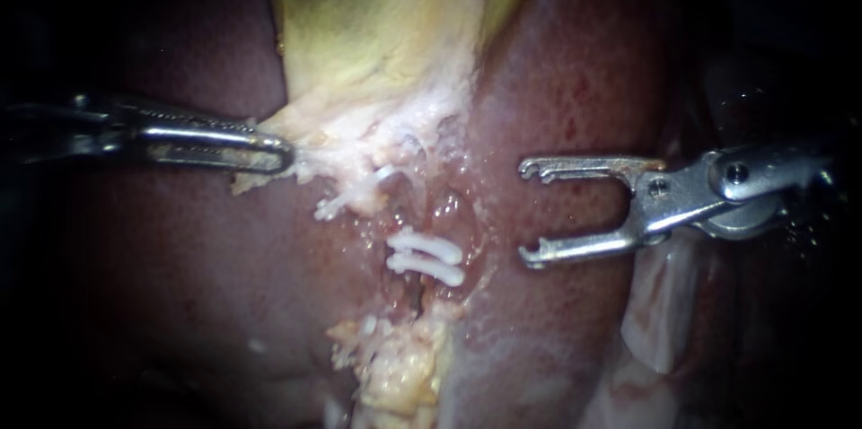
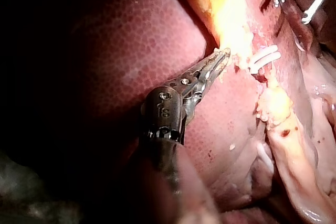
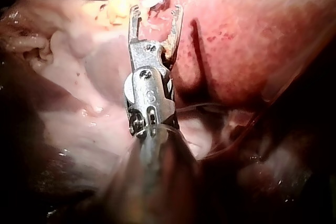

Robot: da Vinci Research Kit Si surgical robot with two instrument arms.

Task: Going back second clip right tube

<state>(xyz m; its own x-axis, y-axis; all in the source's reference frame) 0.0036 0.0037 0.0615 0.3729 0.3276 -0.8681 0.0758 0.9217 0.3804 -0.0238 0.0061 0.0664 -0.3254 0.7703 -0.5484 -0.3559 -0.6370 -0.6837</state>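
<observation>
You are risking a scrape or a snag here: the slim silver right instrument is hanging with its forked jaws spread wide and empty, their hooked tips hovering just over the dark red, glossy liver. Any dip on the way out could gouge that surface. Any drift toward nine o'clock could catch the two white plastic clips, which are lying side by side across the right tube, near centre and mostly covering it. The ridged steel left instrument is clamping its jaws on the pale fibrous tissue at the six o'clock end of the yellow-green gallbladder. Too much pull toward nine o'clock could tear that tissue or strain the clipped tube.
</observation>
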